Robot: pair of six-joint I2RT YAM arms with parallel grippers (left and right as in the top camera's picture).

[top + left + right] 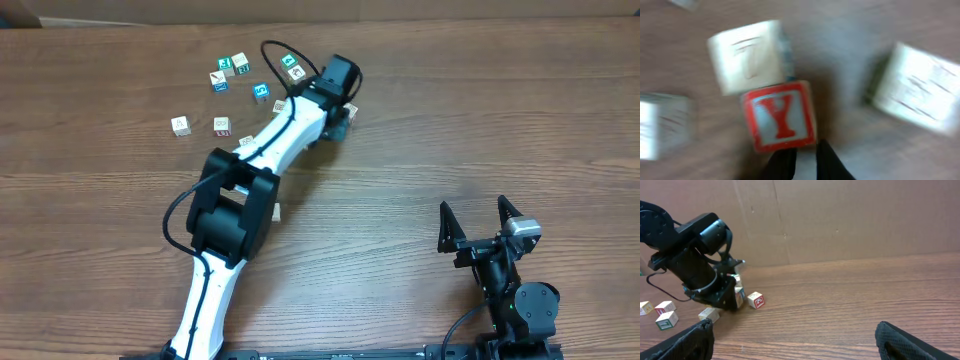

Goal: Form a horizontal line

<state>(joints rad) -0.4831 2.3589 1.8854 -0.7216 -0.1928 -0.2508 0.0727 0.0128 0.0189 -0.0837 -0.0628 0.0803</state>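
1. A wooden table [450, 120] fills the overhead view.
2. The left arm [270, 140] runs from the bottom left up to the upper centre.
3. The right gripper [472, 205], at lower right, has its fingers spread wide and holds nothing.
4. The left gripper [806, 147], at the bottom of its wrist view, has its fingers drawn close. They pinch nothing.
5. The red-edged Y cube [780, 122], just above them, touches a pale cube [747, 57].
6. The other cubes [222, 125] for the line lie scattered at overhead upper left.
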